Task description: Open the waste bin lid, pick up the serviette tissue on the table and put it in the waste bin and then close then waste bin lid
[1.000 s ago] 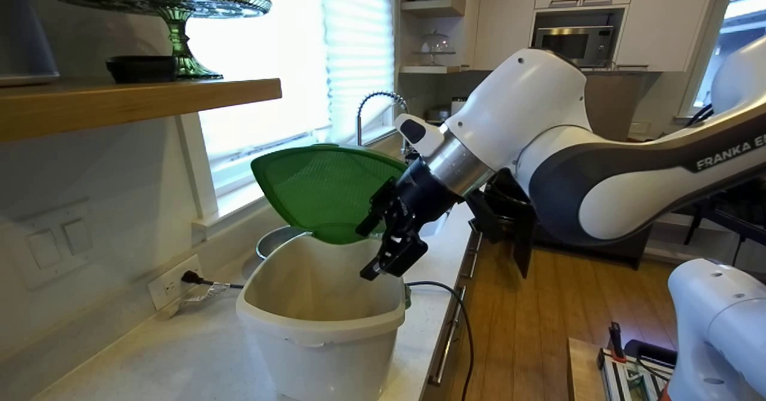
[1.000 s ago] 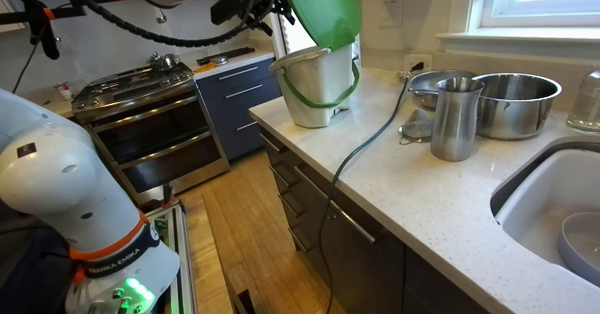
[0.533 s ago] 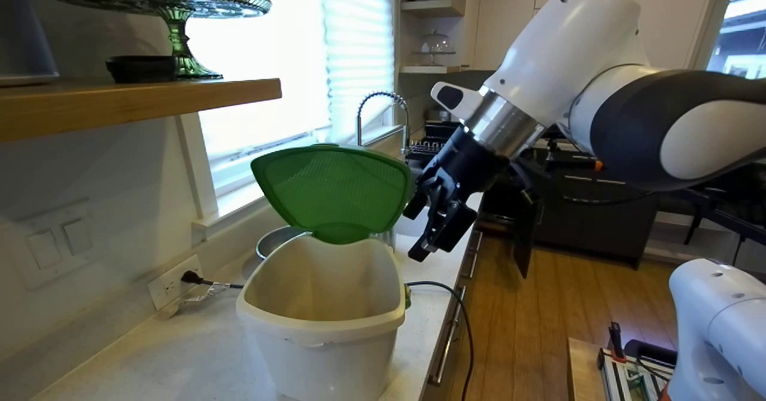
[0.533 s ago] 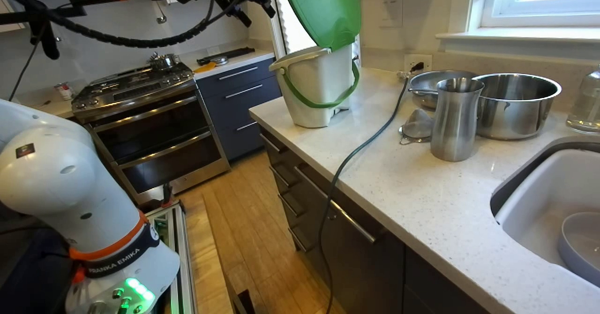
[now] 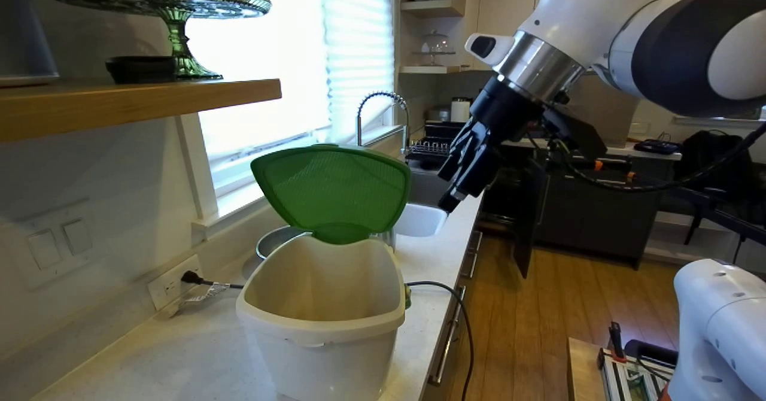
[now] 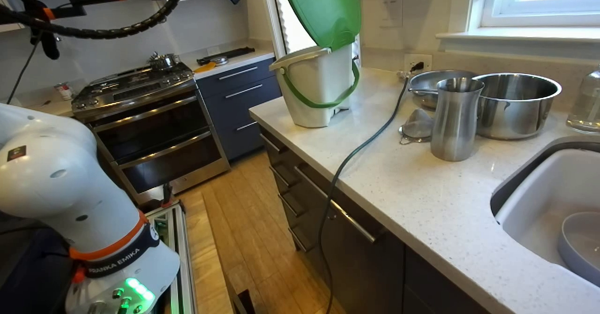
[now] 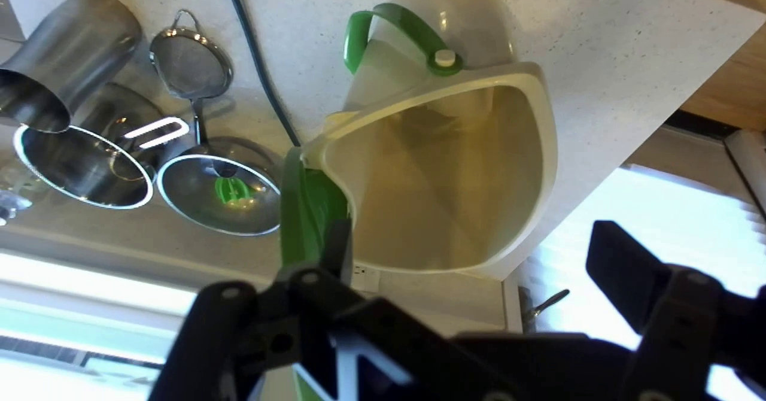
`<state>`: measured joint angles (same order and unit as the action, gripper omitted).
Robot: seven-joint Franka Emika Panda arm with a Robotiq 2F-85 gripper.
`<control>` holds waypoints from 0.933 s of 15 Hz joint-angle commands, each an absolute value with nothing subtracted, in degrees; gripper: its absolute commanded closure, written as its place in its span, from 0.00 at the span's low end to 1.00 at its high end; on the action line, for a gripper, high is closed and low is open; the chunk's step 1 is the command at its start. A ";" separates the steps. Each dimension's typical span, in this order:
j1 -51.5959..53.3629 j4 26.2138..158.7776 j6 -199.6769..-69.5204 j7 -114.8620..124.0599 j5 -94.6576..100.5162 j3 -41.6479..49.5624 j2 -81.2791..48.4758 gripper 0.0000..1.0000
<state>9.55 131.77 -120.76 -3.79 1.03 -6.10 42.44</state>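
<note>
Two black fingers point(image 7: 628, 281) of my black gripper point(image 7: 473, 239) stand wide apart in the wrist view, with nothing held between them. In both exterior views I have it up in the air, slanting downward, well above the long, pale off-white countertop point(image 6: 422, 192). The large cream-white plastic waste bin point(image 5: 320, 329) with the wide rim stands upright on that countertop, near its end. Its glossy bright green plastic lid point(image 5: 332, 194) stands raised from one edge of the rim, clear of the mouth, so from the wrist I look down into the bin; the inside is too blurred to read clearly. The curved green plastic handle point(image 6: 321, 104) hangs down across the bin's side. Near the bin, a thin dark cord point(image 6: 375, 137) crosses the countertop and drops over the front edge. Past the cord I see a waisted brushed-steel pitcher point(image 6: 457, 122), with a small fine-mesh metal strainer point(image 6: 418, 125) just beside it and a shiny steel pot point(image 6: 520, 119) behind.
</note>
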 commanded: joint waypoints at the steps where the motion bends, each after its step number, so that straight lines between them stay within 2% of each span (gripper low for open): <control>1: 7.46 129.03 -121.79 -4.24 2.08 -5.08 41.64 0.00; 9: 9.04 124.90 -130.35 -11.80 -0.58 -0.64 32.58 0.00; 14: 13.69 122.86 -129.14 -17.37 -10.29 1.90 27.87 0.00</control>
<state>10.35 125.05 -130.95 -13.65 -4.89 -0.11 30.56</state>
